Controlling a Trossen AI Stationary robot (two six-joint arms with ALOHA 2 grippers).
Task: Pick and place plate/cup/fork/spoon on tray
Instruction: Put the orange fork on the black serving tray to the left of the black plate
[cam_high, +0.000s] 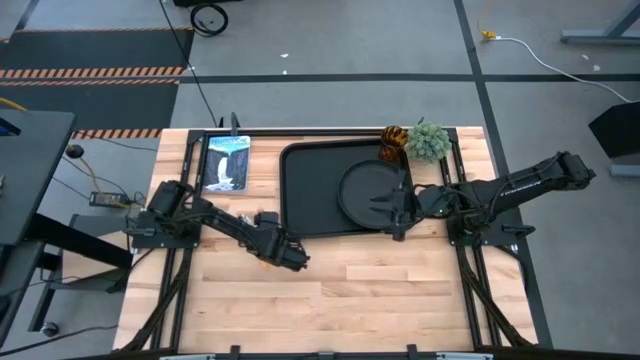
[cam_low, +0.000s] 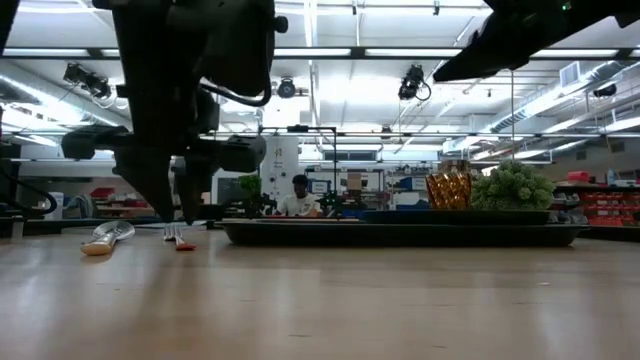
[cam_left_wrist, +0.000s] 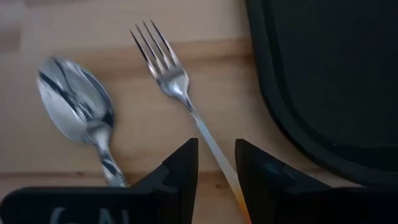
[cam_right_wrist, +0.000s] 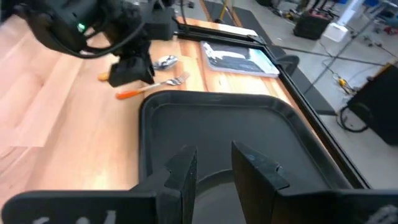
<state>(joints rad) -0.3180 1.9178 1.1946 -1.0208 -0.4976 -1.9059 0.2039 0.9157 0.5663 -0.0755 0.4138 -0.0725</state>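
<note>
The fork (cam_left_wrist: 168, 68) and the spoon (cam_left_wrist: 78, 106) lie side by side on the table just left of the black tray (cam_high: 310, 200). My left gripper (cam_left_wrist: 216, 165) is open, pointing down over the fork's handle end. Its fingers stand either side of the thin shaft and do not touch it. In the low view the fork (cam_low: 178, 240) lies flat below the gripper (cam_low: 172, 212). The round black plate (cam_high: 368, 188) lies on the tray's right half. My right gripper (cam_right_wrist: 212, 174) is open well above the plate. The amber cup (cam_high: 393, 142) stands at the tray's far right corner.
A fuzzy green plant ball (cam_high: 428, 142) sits beside the cup at the far right. A blue-and-white picture card (cam_high: 226, 163) lies at the far left. Bare wooden table (cam_high: 380, 290) stretches along the near side. A person (cam_low: 298, 196) sits in the room beyond.
</note>
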